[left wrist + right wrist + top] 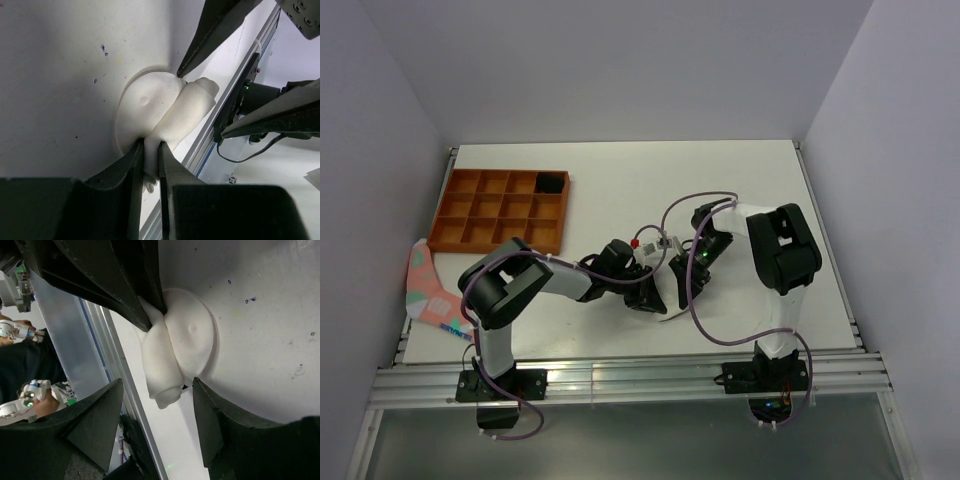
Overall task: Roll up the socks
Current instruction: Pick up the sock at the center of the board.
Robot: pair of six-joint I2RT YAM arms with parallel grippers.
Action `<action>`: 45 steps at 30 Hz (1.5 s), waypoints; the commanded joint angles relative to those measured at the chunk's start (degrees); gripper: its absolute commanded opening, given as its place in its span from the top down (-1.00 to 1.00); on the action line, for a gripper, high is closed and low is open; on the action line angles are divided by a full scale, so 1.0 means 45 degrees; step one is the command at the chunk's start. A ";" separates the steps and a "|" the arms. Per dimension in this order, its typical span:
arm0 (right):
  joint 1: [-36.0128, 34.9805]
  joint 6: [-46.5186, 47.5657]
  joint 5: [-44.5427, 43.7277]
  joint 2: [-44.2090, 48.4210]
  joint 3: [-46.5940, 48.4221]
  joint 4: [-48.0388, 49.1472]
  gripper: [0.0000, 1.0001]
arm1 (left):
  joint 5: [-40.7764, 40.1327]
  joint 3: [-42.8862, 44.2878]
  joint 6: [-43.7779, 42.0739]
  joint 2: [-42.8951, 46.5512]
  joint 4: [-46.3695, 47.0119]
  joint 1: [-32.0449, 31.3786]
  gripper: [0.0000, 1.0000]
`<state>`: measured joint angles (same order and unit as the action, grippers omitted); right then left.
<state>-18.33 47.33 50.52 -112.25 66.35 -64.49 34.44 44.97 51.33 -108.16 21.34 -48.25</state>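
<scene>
Two arms meet low over the near middle of the table (620,180), and the white sock (165,107) lies bunched between them, close to the front edge. The left gripper (151,146) is clamped on a fold of it, jaws almost together with cloth squeezed between. The right gripper (157,390) stands wide apart, one finger on either side of the sock's rounded loose end, holding nothing that I can see. To my eye the roll is only half made. The left pinch ought to serve as the anchor while the right closes on that loose end and turns it over the bulge. It should pull snug so the layers do not slacken. The two sets of fingers are very near each other, so the right should come in squarely and not drag the sock toward the rail. A dark lump (551,182) sits in a back corner compartment of the orange tray (500,172); whether it is the black sock I cannot tell. The pink fabric (425,285) lies well apart at the left.
</scene>
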 commanded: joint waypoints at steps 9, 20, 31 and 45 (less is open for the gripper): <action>0.0069 -0.0714 -0.0075 -0.0739 0.0665 -0.0063 -0.23 | -0.2594 -0.0560 0.0155 -0.0906 -0.2809 -0.0215 0.99; 0.0069 -0.0656 -0.0114 -0.1482 0.0940 -0.0102 -0.11 | -0.2711 0.0045 0.0194 -0.1336 -0.3122 -0.0391 0.99; 0.0049 -0.0323 -0.0172 -0.1737 0.0803 -0.0181 0.54 | -0.2828 0.0397 0.0214 -0.1551 -0.3278 -0.0391 0.99; 0.0322 -0.1317 -0.0524 -0.0663 0.0237 0.1010 1.00 | -0.4641 -0.1279 0.0800 0.1803 -0.2264 0.0057 0.31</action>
<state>-17.72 42.09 51.05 -117.84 67.96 -62.74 24.49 43.72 56.47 -103.31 17.47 -49.78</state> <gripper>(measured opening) 0.198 0.336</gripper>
